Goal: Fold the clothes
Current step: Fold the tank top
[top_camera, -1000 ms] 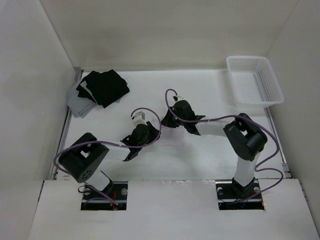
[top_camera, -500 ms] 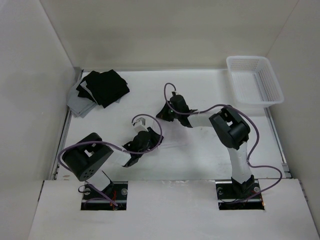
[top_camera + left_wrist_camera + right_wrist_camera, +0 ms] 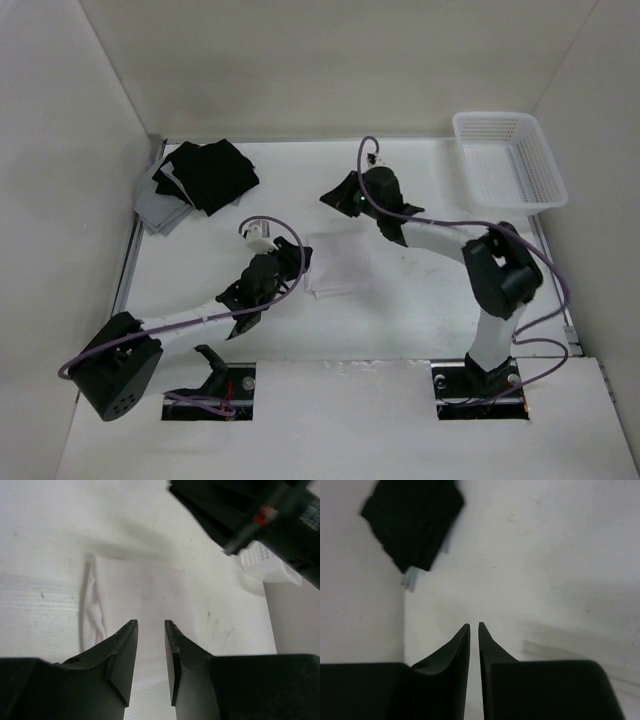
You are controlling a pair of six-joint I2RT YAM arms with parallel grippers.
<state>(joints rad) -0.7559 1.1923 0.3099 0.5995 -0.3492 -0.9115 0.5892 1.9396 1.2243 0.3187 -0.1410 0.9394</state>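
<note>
The clothes [image 3: 336,264] are a white garment folded into a small rectangle, lying flat on the white table at mid-centre. My left gripper [image 3: 298,262] hovers at its left edge; in the left wrist view the jaws [image 3: 151,622] are open and empty, with the clothes [image 3: 145,592] spread just below and ahead. My right gripper [image 3: 331,197] is behind the garment and apart from it, pointing left. In the right wrist view its jaws [image 3: 474,625] stand a narrow gap apart over bare table with nothing between them.
A pile of black garments [image 3: 207,174] lies on a grey cloth [image 3: 158,213] at the back left, also seen as black garments [image 3: 412,517]. A white mesh basket [image 3: 508,160] stands at the back right. Side walls close in left and right.
The right gripper has let go, parted slightly and drawn back from the garment. The left arm has lifted its gripper, and the folded white garment now shows between the arms.
</note>
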